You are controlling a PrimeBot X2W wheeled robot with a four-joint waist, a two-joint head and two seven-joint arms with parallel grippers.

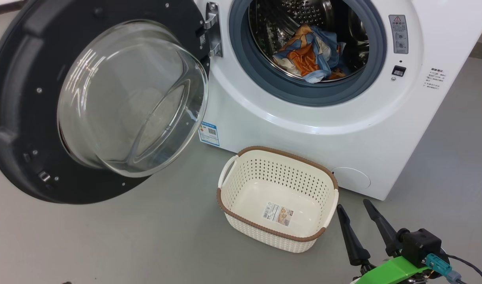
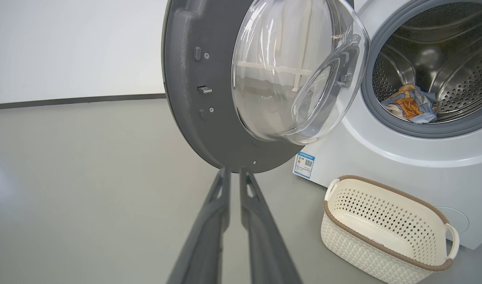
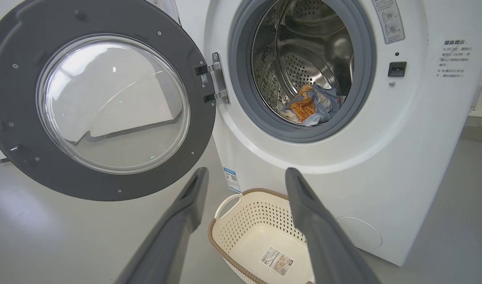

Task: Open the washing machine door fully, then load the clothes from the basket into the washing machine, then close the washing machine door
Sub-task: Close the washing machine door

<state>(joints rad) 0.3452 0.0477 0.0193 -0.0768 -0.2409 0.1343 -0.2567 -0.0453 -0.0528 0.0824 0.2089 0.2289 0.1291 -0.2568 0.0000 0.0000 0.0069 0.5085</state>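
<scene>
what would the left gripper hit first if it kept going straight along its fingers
Most likely the washing machine door: in the left wrist view the left gripper aims at its dark lower rim, close ahead. Depth is unclear, so it might slip just under.

Drum [image 1: 282, 17] mouth stands clear; open door [image 1: 24, 118] juts out left of it, basket [image 1: 288, 155] sits on floor [image 1: 107, 244] below.
</scene>
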